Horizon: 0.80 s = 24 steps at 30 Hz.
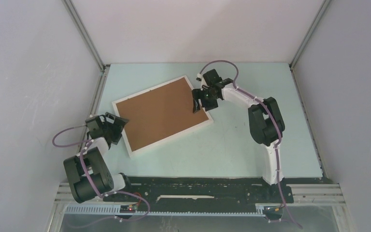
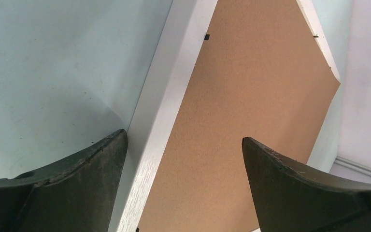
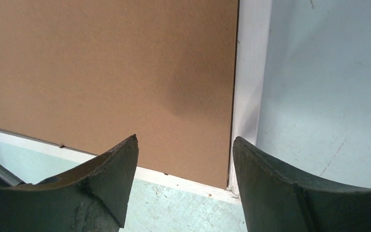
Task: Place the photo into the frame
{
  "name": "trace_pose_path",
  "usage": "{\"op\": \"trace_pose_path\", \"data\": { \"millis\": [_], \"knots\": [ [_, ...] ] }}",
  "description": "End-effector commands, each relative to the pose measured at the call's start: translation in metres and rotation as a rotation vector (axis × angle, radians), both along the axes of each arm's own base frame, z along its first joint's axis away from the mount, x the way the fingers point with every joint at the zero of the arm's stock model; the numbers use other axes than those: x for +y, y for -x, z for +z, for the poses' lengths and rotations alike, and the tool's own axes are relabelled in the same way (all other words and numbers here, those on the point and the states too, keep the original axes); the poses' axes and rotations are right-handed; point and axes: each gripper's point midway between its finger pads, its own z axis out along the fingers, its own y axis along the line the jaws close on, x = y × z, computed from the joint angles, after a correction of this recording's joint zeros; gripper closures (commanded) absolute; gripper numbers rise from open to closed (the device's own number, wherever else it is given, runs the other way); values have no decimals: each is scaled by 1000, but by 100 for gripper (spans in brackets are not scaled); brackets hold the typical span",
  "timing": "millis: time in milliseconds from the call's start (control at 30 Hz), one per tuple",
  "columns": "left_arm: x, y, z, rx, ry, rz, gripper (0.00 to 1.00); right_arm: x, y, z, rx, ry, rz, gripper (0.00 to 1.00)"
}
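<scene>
The white frame (image 1: 171, 139) lies flat and slanted on the table, with a brown backing board (image 1: 159, 113) filling it. The photo is hidden. My left gripper (image 1: 118, 123) is open at the middle of the frame's left edge. In the left wrist view the white rim (image 2: 166, 104) and the board (image 2: 251, 111) pass between the left gripper's (image 2: 183, 145) spread fingers. My right gripper (image 1: 199, 104) is open over the frame's right end. In the right wrist view the board (image 3: 106, 72) and the frame's corner rim (image 3: 246, 96) show between the right gripper's (image 3: 185, 142) fingers. Neither gripper holds anything.
The pale green table (image 1: 251, 154) is walled by white panels on the left, the back and the right. Metal posts (image 1: 84, 36) rise at the two back corners. A black rail with cables (image 1: 198, 186) runs along the near edge between the arm bases.
</scene>
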Motion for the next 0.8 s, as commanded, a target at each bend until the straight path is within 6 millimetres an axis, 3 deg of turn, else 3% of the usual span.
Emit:
{"op": "trace_pose_path", "data": {
  "millis": [0, 167, 267, 367, 500, 600, 767],
  "knots": [
    [-23, 10, -9, 54, 67, -72, 6, 30, -11, 11, -28, -124, 38, 23],
    [-43, -2, -10, 58, 102, -142, 6, 67, 37, 14, 37, -249, 109, 25],
    [-60, -9, -7, 56, 136, -194, 7, 75, 49, 11, 8, -255, 117, 24],
    [-59, -8, -6, 49, 147, -169, 7, 52, 34, 7, -21, -160, 74, 25],
    [-41, -5, -1, 46, 89, -142, 6, 8, -3, 46, -134, -122, 7, 21],
    [-39, 3, -5, 87, 69, -141, 6, -11, -24, 60, -167, -109, -26, 20],
    [-41, 7, -9, 95, 74, -142, 6, -5, -61, 66, -217, -168, -61, 19]
  ]
}}
